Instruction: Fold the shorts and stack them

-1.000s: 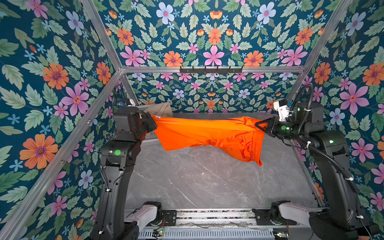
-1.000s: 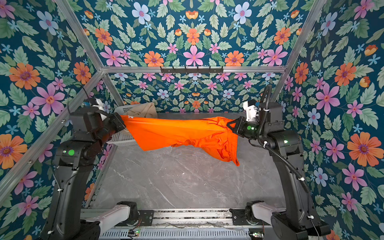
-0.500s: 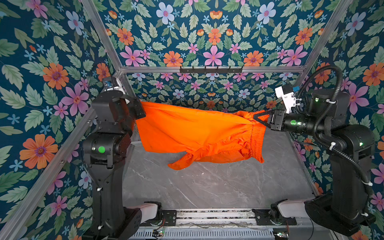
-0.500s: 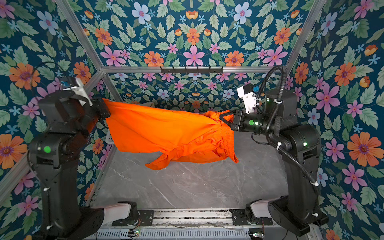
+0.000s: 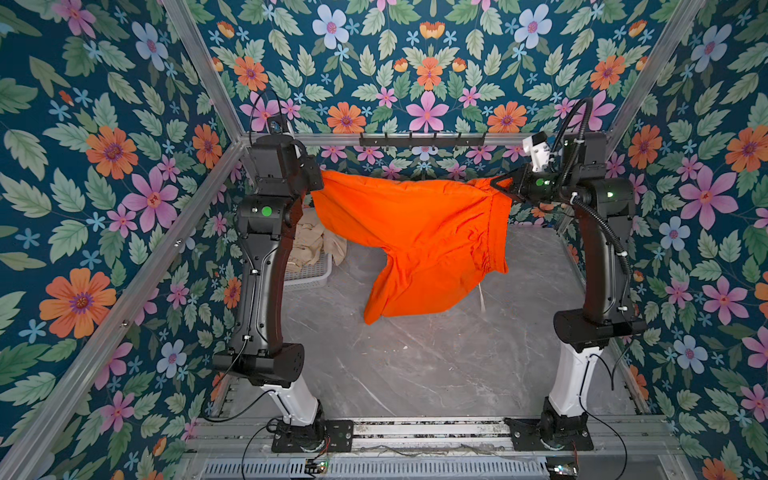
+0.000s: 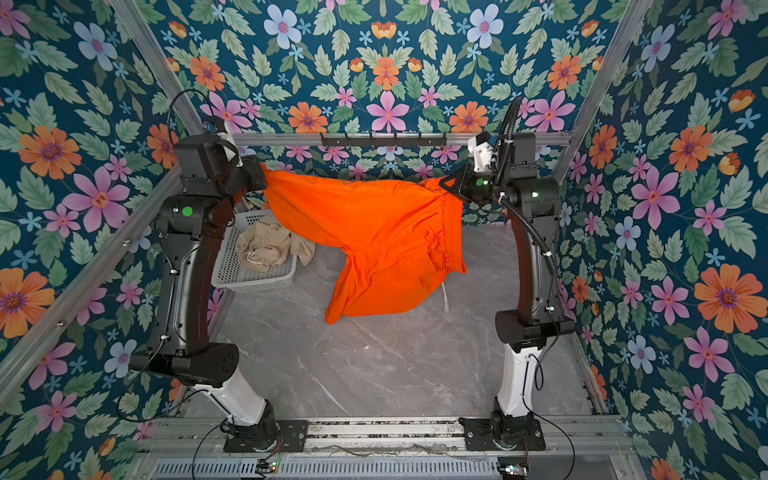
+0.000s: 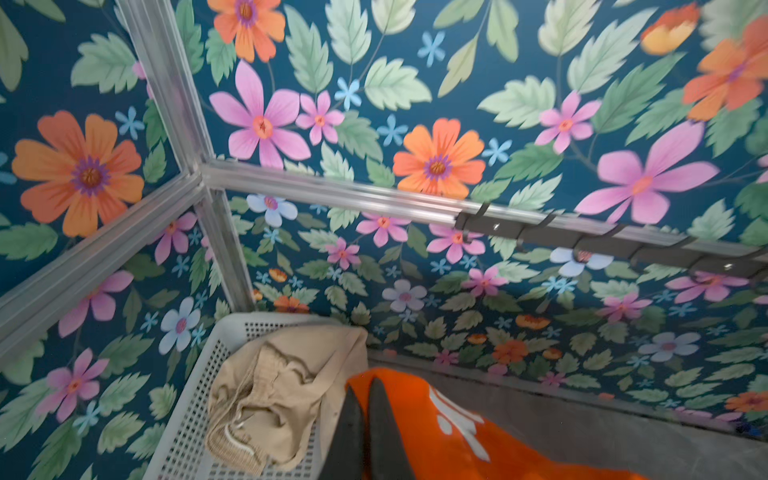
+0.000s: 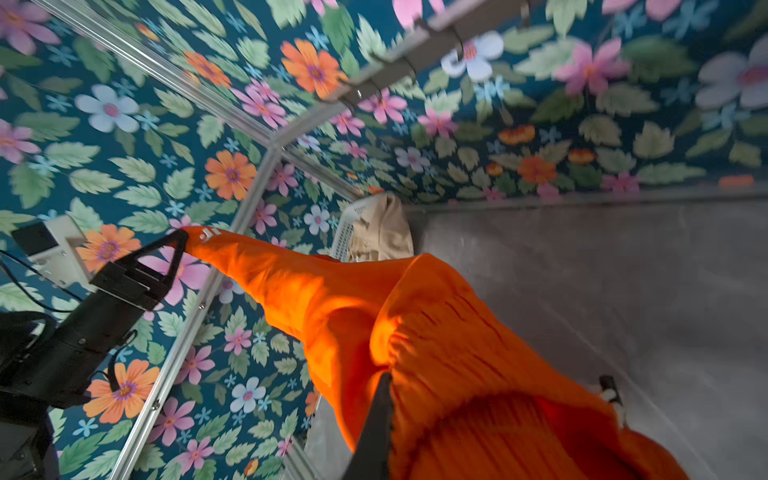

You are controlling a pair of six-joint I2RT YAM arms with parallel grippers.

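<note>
Both arms were raised, with the orange shorts (image 5: 415, 232) stretched in the air between them, well clear of the grey table (image 5: 415, 374). The left gripper (image 5: 319, 183), at about 10 o'clock in both top views, was clenched on one corner of the fabric. From it the cloth ran off toward 3 o'clock. The left wrist view showed its dark fingers (image 7: 353, 419) pressed together on the orange edge, close beside a white logo (image 7: 457, 419).

The right gripper (image 5: 495, 185), at about 2 o'clock, was likewise clamped on the gathered waistband end, and the shorts lay at its 9 o'clock. Below that grip the waistband dropped toward 6 o'clock, and one loose leg sagged toward 7 o'clock over the middle of the table without touching it, as far as the top views showed.

The beige shorts (image 5: 311, 245) lay crumpled in the white basket (image 5: 309, 278) at about 9 o'clock. They were below the left gripper and partly hidden behind that arm. One beige edge draped over the basket's rim, apart from the orange pair.
</note>
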